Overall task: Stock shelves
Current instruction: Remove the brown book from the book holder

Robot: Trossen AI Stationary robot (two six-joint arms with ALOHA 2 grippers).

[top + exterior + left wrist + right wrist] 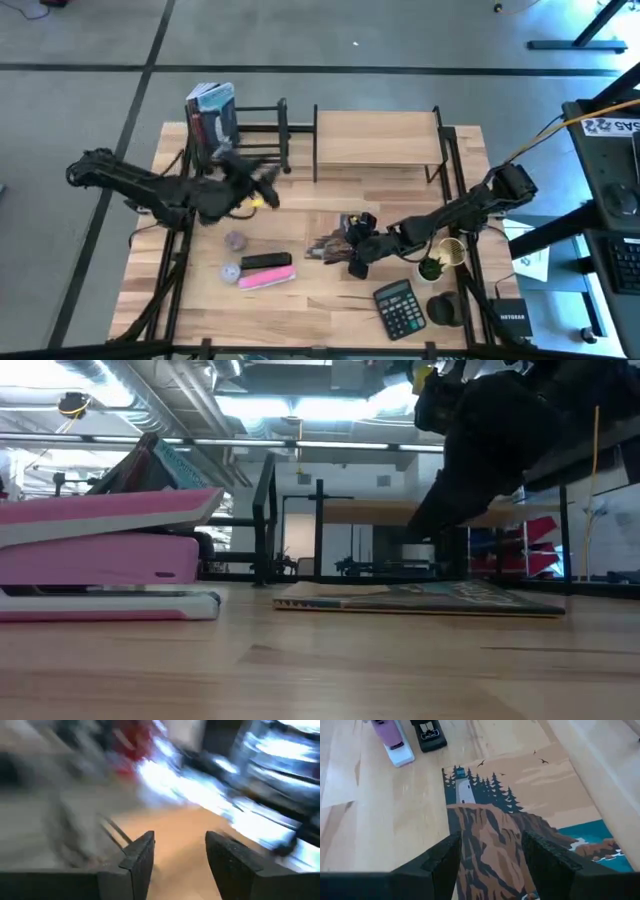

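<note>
Poised low over the book (520,795) with the right gripper (490,865): fingers spread wide, nothing held, one on either side of the cliff on the cover. Lying flat on the counter (320,310), mid-right, directly beneath and ahead of those fingers; long axis apparently running straight away from the wrist, so a pinch across the narrow width looks right. Far nearer to this arm than to the other.

Well beyond the book, at the back of the counter: the wood shelf (378,140), top board bare, and to its left the black rack (265,140), already holding a few upright books (210,115).

Close to the rack with the left gripper (262,180), fingers parted and empty; too blurred in its wrist view to place more exactly.

Just past the book's far end: a pink stapler (392,737) and a black stapler (427,732), near but not touching. Nearer the front edge, a calculator (400,308). Nothing between book and shelf, so probably a clear lift and carry back.
</note>
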